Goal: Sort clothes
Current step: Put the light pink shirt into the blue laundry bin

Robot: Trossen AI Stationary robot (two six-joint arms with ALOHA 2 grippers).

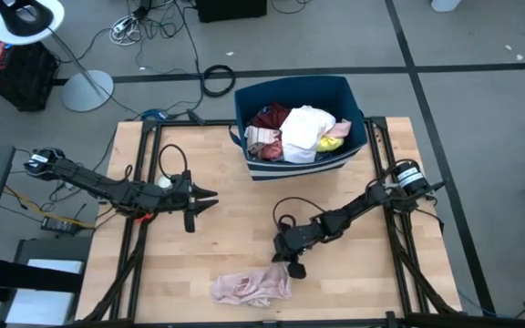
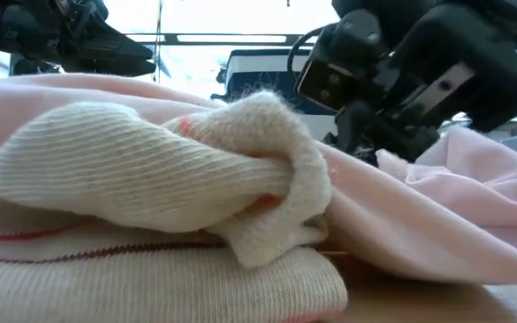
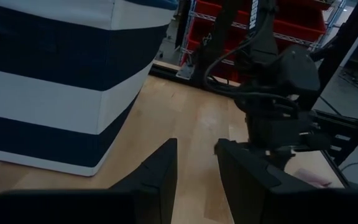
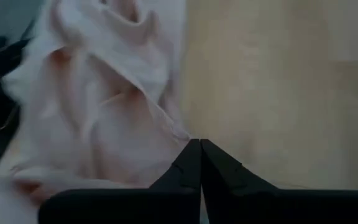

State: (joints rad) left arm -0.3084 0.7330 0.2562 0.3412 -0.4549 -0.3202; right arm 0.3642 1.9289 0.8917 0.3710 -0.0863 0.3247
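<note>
Right gripper [image 4: 199,149]: fingers together, at the crumpled pale pink fabric garment's [image 1: 250,287] 1 o'clock edge.
Left gripper [image 1: 210,199]: fingers apart, over bare wooden table [image 1: 235,228].
Writing: none readable.

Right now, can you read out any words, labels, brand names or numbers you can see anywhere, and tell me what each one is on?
No text can be read in any view.
The navy striped bin has only plain white bands, no lettering.
The right arm carries vertical white lettering, too blurred to read.
The pink garment shows no label or print.
</note>
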